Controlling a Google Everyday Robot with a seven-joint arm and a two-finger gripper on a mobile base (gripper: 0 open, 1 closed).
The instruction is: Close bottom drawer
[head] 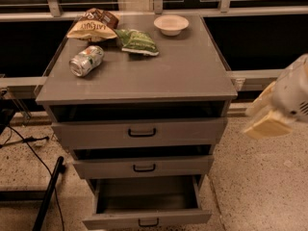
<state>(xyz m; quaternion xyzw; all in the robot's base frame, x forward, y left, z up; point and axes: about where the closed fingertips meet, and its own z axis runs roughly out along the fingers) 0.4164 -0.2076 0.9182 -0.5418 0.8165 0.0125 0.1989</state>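
Note:
The bottom drawer [147, 219] of the grey cabinet is pulled far out, its empty inside showing, with a small black bar handle on its flat grey front at the frame's lower edge. The middle drawer [143, 166] and top drawer [140, 133] above it stand slightly out. My gripper [269, 119] hangs blurred at the right edge, to the right of the cabinet at about top-drawer height, apart from all drawers.
On the cabinet top [183, 73] lie a tipped can [86, 60], a brown chip bag [92, 27], a green bag [137, 41] and a white bowl [171, 24]. Black cables and a bar [48, 196] lie on the speckled floor at left. A railing runs behind.

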